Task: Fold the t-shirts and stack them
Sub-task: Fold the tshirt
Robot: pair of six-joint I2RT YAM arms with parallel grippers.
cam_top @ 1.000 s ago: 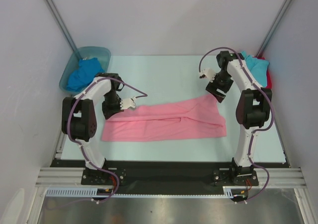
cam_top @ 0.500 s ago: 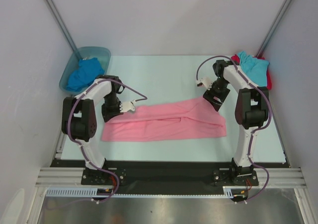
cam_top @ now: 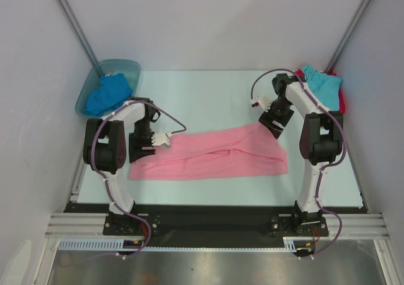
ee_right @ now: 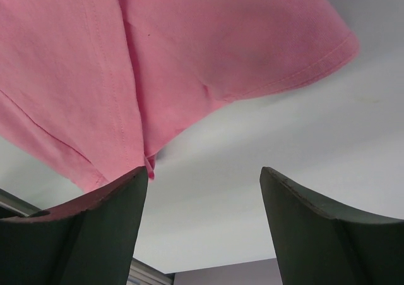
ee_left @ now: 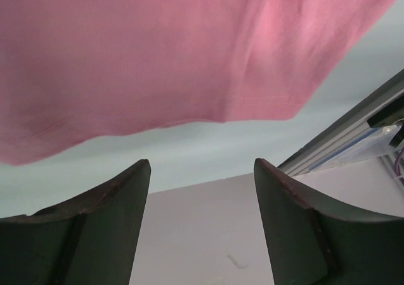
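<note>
A pink t-shirt (cam_top: 214, 155), folded into a long strip, lies flat across the middle of the table (cam_top: 208, 95). My left gripper (cam_top: 161, 139) hovers open at the strip's far left edge. In the left wrist view the pink t-shirt (ee_left: 158, 57) lies just beyond the empty left gripper (ee_left: 202, 165). My right gripper (cam_top: 258, 102) is open above the table, just beyond the strip's far right end. The right wrist view shows the pink t-shirt (ee_right: 189, 45) ahead of the empty right gripper (ee_right: 203, 171). A royal blue t-shirt (cam_top: 106, 93) sits bunched in the tub. A turquoise t-shirt (cam_top: 320, 83) lies on a red one (cam_top: 341, 99).
The blue-green plastic tub (cam_top: 117, 62) stands at the table's far left corner. The turquoise and red shirts are piled at the far right corner against the wall. White walls close in both sides, and a metal rail (cam_top: 214, 225) runs along the near edge.
My left gripper has opened above the pink shirt's edge, shifting slightly nearer. My right gripper drew in a little over the shirt's far right end and stays open.
</note>
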